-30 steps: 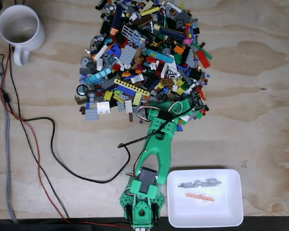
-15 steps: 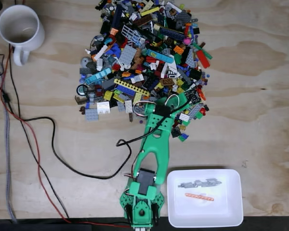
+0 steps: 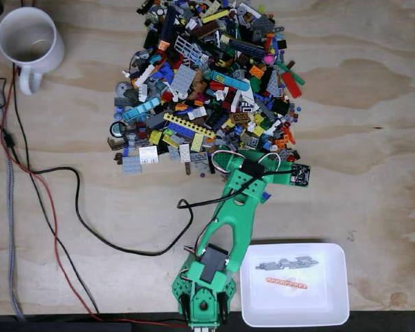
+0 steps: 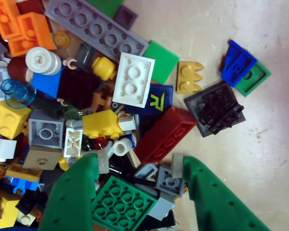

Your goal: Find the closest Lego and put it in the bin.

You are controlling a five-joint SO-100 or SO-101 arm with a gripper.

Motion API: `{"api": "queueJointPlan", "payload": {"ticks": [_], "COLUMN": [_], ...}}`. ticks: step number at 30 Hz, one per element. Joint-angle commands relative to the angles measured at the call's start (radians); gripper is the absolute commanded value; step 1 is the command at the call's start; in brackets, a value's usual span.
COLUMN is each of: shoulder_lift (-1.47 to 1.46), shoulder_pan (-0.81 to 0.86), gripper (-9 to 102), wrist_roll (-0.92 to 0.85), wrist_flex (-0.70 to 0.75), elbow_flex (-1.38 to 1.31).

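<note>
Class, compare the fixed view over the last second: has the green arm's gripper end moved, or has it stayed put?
Yes. In the fixed view the gripper end has swung rightward along the Lego pile's lower edge, now further over towards the white bin's side, while the bin and mug stayed put.

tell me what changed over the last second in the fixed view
The green arm swung its head to the right along the near edge of the multicoloured Lego pile, after first pushing a little further into it. Its green fingers are spread over a green studded plate, holding nothing yet. The white bin with its two pieces, the white mug and the cables other than the arm's black one have not moved.
</note>
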Motion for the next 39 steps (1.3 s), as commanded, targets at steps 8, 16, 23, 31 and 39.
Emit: {"api": "queueJointPlan", "payload": {"ticks": [8, 16, 23, 31, 39], "shoulder_lift": [0.002, -0.041, -0.063, -0.043, 0.169], "shoulder_pan": [0.011, -0.023, -0.048, -0.089, 0.064], "gripper": [19, 17, 0, 0, 0], "wrist_roll": [-0.026, -0.052, -0.069, -0.143, -0.537], "wrist_flex": [-0.032, -0.067, -0.095, 0.037, 0.474], "elbow_flex": [0.074, 0.061, 0.077, -0.071, -0.451]}}
